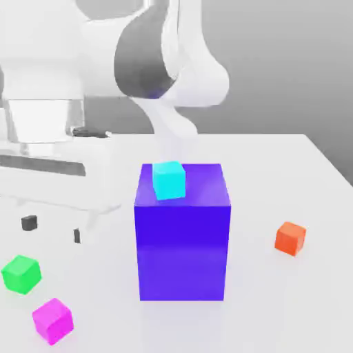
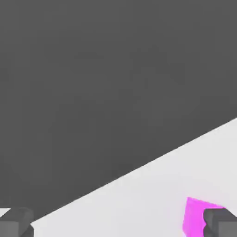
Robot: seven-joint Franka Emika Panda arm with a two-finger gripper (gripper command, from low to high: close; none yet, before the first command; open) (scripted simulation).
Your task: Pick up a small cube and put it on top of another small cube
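Note:
The small magenta cube (image 1: 53,320) lies on the white table near the front at the exterior view's left. The hand view catches it too, the small cube (image 2: 195,216) partly behind one dark fingertip (image 2: 221,223). My gripper (image 1: 53,229) hangs above the table at the exterior view's left, behind the magenta cube and apart from it. It is open, with nothing between its fingers (image 1: 29,222). In the hand view the gripper (image 2: 118,224) has table showing between its two tips. A green cube (image 1: 21,274) sits just beyond the magenta one.
A big blue-purple block (image 1: 182,234) stands mid-table with a small cyan cube (image 1: 169,180) on its top. An orange cube (image 1: 290,238) lies to the exterior view's right. The white arm (image 1: 165,62) rises behind the block.

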